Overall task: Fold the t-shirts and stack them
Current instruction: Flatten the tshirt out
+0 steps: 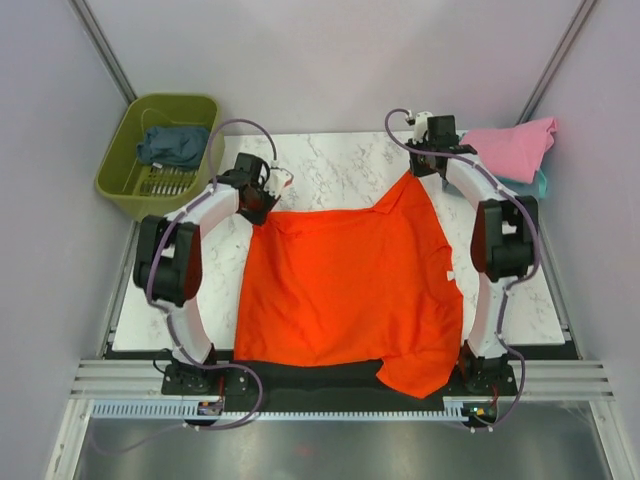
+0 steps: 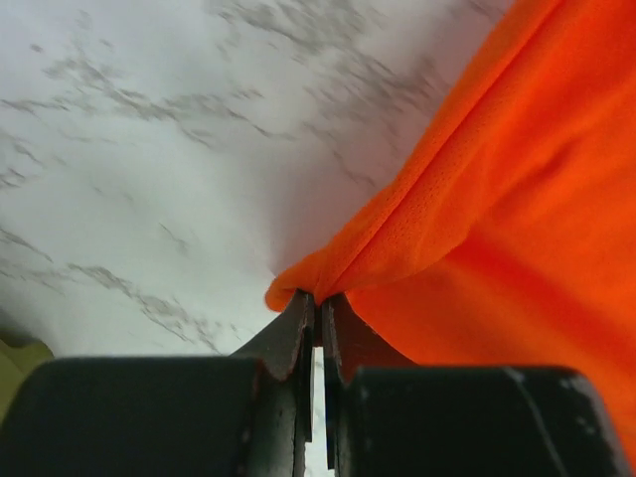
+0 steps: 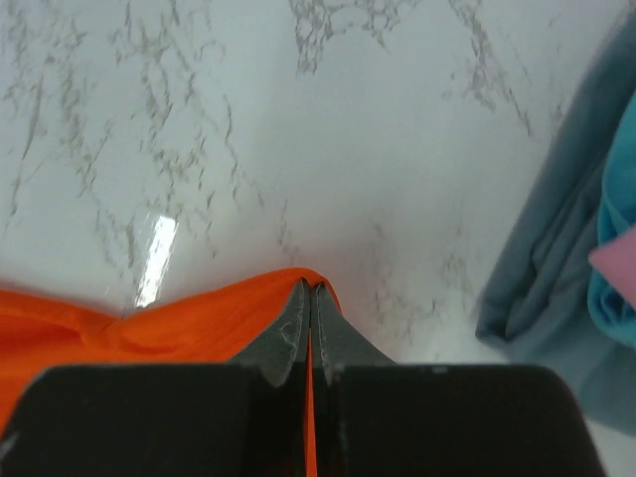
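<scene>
From the top external view, the orange-red t-shirt (image 1: 350, 290) lies spread over the middle of the marble table (image 1: 340, 170). Its lower part hangs over the near edge between the two arm bases. The left gripper (image 1: 258, 208) is at the shirt's far left corner and the right gripper (image 1: 420, 168) is at its far right corner, which is pulled up toward the far edge. A pink t-shirt (image 1: 510, 145) lies at the table's far right corner, with a light teal t-shirt (image 1: 540, 185) showing under it. An olive-green basket (image 1: 125, 170) stands off the table's far left corner and holds a dark slate-blue t-shirt (image 1: 172, 145).

From the left wrist view, the left gripper (image 2: 316, 310) has its jaws pressed together on a bunched tip of the orange-red t-shirt (image 2: 497, 229), which fans out to the right above the marble table (image 2: 149, 149).

From the right wrist view, the right gripper (image 3: 310, 296) is likewise clamped on an edge of the orange-red t-shirt (image 3: 149, 323), with cloth showing in the slit between the jaws. To the right, grey-blue folds, the light teal t-shirt (image 3: 618, 189) and a bit of the pink t-shirt (image 3: 618, 263) lie on the table (image 3: 298, 119).
</scene>
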Robot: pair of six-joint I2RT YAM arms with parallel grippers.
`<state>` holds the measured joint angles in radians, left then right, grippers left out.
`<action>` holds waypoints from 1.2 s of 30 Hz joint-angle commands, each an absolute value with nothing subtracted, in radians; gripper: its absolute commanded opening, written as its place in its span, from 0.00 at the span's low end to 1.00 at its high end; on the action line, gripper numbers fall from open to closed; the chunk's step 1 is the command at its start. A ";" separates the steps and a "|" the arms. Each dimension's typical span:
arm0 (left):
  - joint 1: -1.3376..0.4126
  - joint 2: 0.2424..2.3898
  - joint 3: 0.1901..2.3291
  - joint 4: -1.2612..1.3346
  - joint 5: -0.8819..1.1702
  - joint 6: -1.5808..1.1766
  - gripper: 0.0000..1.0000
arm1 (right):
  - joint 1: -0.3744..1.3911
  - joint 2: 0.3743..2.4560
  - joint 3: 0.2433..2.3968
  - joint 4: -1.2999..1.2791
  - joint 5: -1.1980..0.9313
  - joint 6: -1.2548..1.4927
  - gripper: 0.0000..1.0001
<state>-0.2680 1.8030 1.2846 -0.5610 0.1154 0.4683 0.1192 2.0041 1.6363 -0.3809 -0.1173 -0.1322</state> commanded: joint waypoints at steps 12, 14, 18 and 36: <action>-0.212 2.240 1.850 -0.498 0.000 0.364 0.09 | 0.089 2.557 2.335 -0.348 -0.054 -0.058 0.00; -0.210 2.244 1.882 -0.508 -0.055 0.339 0.48 | 0.090 2.586 2.379 -0.348 -0.035 -0.058 0.00; -0.210 2.146 1.894 -0.509 -0.090 0.285 0.75 | 0.089 2.521 2.379 -0.338 -0.009 -0.052 0.53; -0.239 2.108 1.807 -0.995 0.555 0.202 0.56 | 0.083 2.164 1.835 -0.469 -0.379 0.114 0.76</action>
<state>-0.2382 2.0537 1.7832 -0.8314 0.3622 0.2352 0.0868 2.1365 1.8973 -0.3843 -0.2501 0.0643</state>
